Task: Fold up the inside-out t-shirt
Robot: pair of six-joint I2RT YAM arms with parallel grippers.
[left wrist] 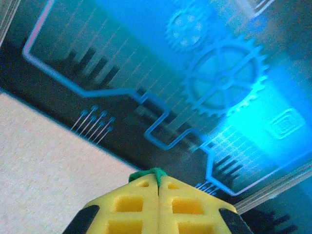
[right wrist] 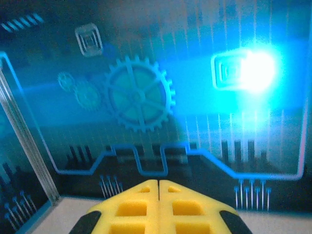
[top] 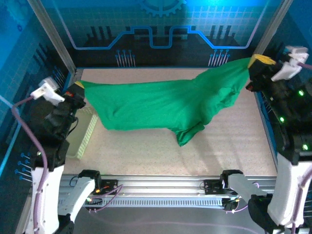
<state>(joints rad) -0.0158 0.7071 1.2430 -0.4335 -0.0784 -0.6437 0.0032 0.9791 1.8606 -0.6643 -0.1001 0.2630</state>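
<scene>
Table (top: pixel 219 151): speckled top, my whole working area.
Inside-out t-shirt (top: pixel 161 105): bright green, strung from 9 o'clock to 2 o'clock in the top view. Its middle sags toward 6 and hangs well above the table. I read this as a spreading hold to get the cloth flat (no fold made yet, I judge).
Basket (top: pixel 87 131): pale and perforated, at 8 o'clock beside my left arm, just under the shirt's near-left edge.
Left gripper (top: pixel 78 87): at 9 o'clock, jaws pressed together on a shirt edge. A green sliver peeks out between its pads (left wrist: pixel 141 195).
Right gripper (top: pixel 261 61): at 2 o'clock and raised, jaws together, pinching the opposite end so the cloth slopes down leftward.
</scene>
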